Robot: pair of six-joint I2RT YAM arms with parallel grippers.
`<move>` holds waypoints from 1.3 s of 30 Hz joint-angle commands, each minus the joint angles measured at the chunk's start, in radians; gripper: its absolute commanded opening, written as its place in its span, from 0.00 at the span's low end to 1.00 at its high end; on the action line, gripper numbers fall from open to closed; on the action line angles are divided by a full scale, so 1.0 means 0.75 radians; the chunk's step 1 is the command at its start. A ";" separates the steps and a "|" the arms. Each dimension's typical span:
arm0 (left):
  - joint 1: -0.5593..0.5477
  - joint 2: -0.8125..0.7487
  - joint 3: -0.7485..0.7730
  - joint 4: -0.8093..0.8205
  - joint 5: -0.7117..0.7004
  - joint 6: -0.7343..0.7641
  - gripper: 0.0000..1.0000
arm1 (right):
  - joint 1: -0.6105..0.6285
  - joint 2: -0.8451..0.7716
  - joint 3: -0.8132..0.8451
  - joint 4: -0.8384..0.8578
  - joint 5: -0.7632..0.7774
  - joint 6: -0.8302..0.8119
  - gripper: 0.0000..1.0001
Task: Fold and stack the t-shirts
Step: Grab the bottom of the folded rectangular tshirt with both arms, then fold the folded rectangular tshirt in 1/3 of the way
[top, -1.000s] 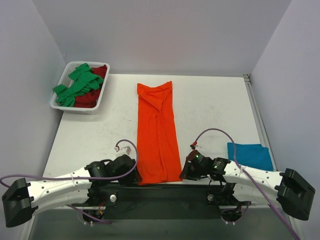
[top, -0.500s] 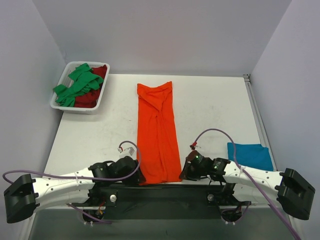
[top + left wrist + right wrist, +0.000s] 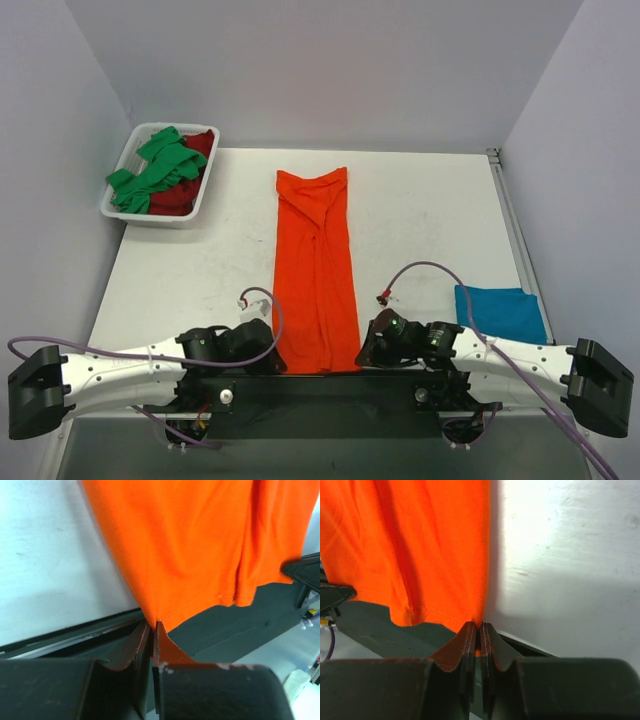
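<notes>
Where the bench (image 3: 200,260) meets the arms' bases, both grippers are clamped on the near hem of the orange t-shirt (image 3: 315,270), which lies as a long narrow strip running from the far part of the bench down to its near edge, roughly midway between the two arms. At the strip's near-left corner, the left gripper (image 3: 152,630) has its jaws pressed together on a pinch of orange cloth; the wrist view shows the hem corner drawn down between the fingers, with the rest of the hem hanging just past the bench edge. At the near-right corner, the right gripper (image 3: 480,627) pinches the shirt's right edge, its jaws squeezed almost flat on the cloth. The far end of the strip is creased, with a fold running down its middle. In the far-left corner sits a white tray (image 3: 160,219) holding a crumpled green t-shirt (image 3: 155,170) on top of a dark red t-shirt (image 3: 178,198). A teal blue t-shirt (image 3: 498,310), folded into a neat rectangle, lies flat near the bench's right edge, well apart from the orange one.
</notes>
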 commanded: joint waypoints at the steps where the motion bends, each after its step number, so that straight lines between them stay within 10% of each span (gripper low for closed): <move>1: -0.019 -0.053 0.090 -0.076 -0.033 0.004 0.07 | 0.042 -0.050 0.022 -0.082 0.052 0.030 0.02; 10: 0.062 -0.003 0.291 -0.123 -0.080 0.180 0.07 | -0.042 0.066 0.332 -0.214 0.105 -0.168 0.03; 24: 0.812 0.508 0.712 0.223 0.275 0.556 0.03 | -0.459 0.708 1.015 -0.199 -0.001 -0.469 0.00; 39: 1.099 1.042 1.097 0.337 0.449 0.644 0.00 | -0.772 1.158 1.382 -0.156 -0.173 -0.530 0.00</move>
